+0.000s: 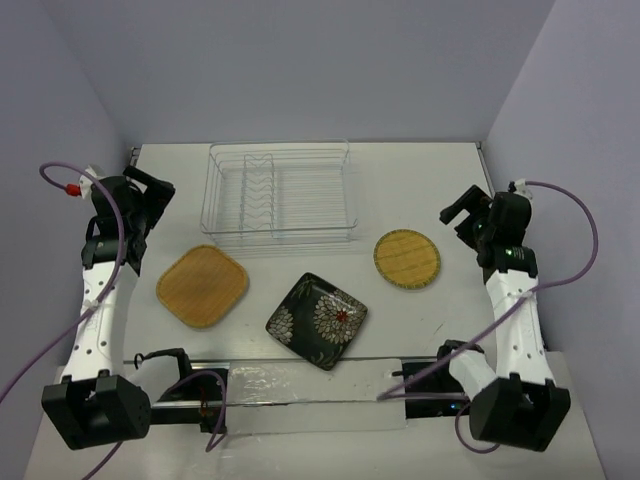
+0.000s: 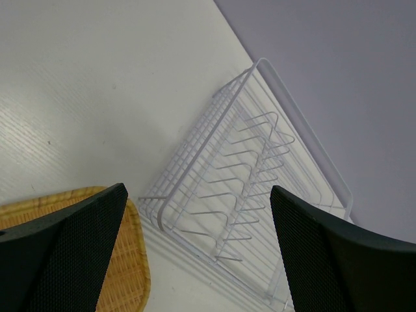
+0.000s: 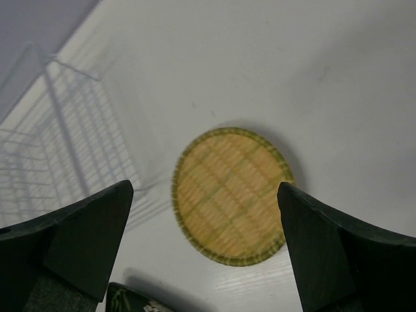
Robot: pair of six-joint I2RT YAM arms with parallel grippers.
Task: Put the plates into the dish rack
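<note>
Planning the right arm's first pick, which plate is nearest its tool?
The round yellow plate; the black plate and the tan plate lie farther left.

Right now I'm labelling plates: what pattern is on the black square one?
White flowers; the black square plate shows best in the top external view.
</note>
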